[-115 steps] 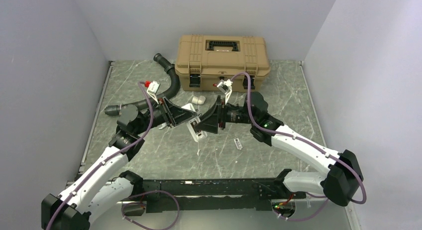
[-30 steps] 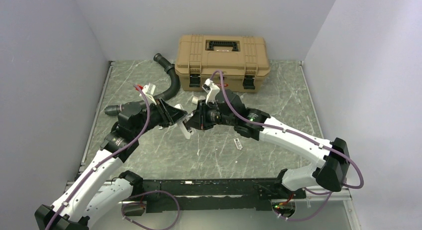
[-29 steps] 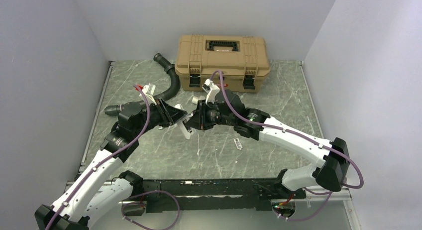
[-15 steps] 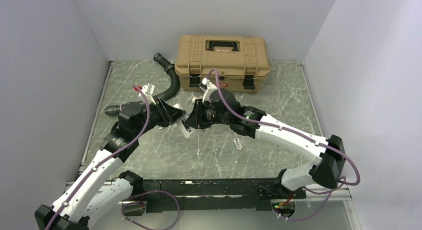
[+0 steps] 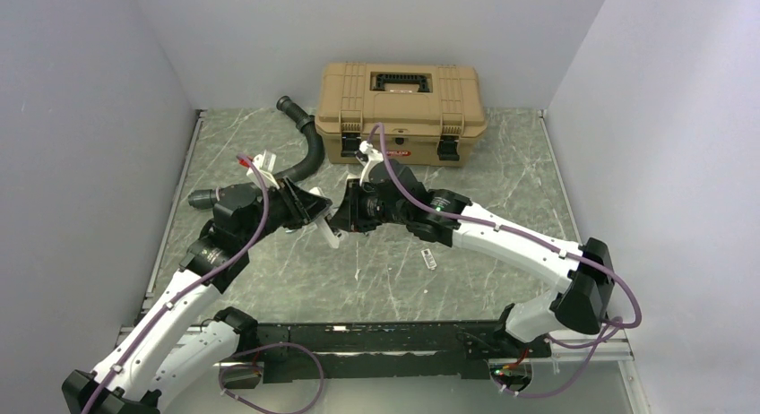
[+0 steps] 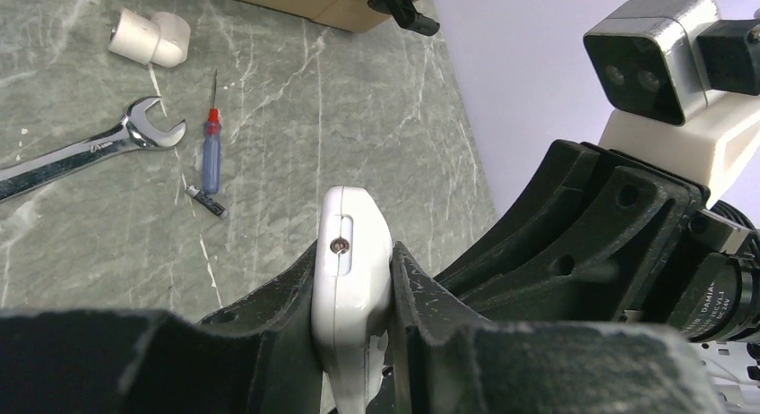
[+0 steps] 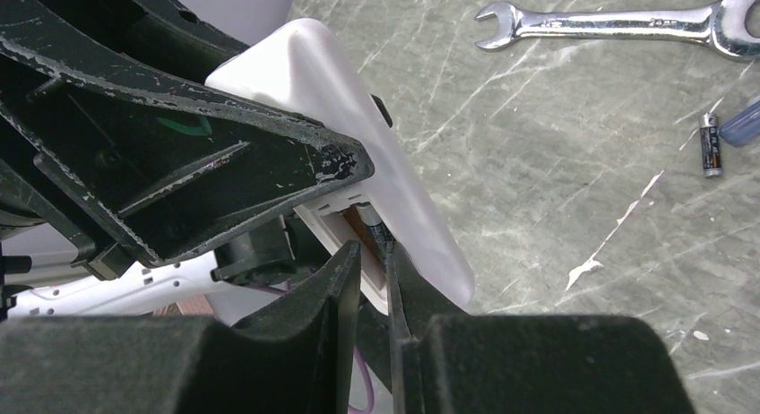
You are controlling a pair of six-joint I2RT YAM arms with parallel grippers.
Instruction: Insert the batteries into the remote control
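The remote control [image 6: 352, 253] is a slim white handset held edge-up above the table, and my left gripper [image 6: 355, 263] is shut on its sides. In the top view it shows as a white end [image 5: 333, 236] between the two grippers. The right wrist view shows its open battery bay [image 7: 345, 228]. My right gripper [image 7: 374, 253] has its tips at that bay, jaws nearly together on a dark battery [image 7: 375, 224] with a silver end that points into the bay. A second battery [image 7: 710, 145] lies loose on the table [image 5: 502, 190].
A wrench [image 6: 90, 150], a blue-handled screwdriver [image 6: 211, 150] and a stubby white cylinder piece [image 6: 148, 38] lie on the marble table. A tan toolbox [image 5: 401, 100] stands at the back. A black hose [image 5: 305, 141] curves to its left.
My right arm has swung left toward the remote control, bringing its fingertips up to the open bay. The left gripper has kept its hold and moved down and to the side.
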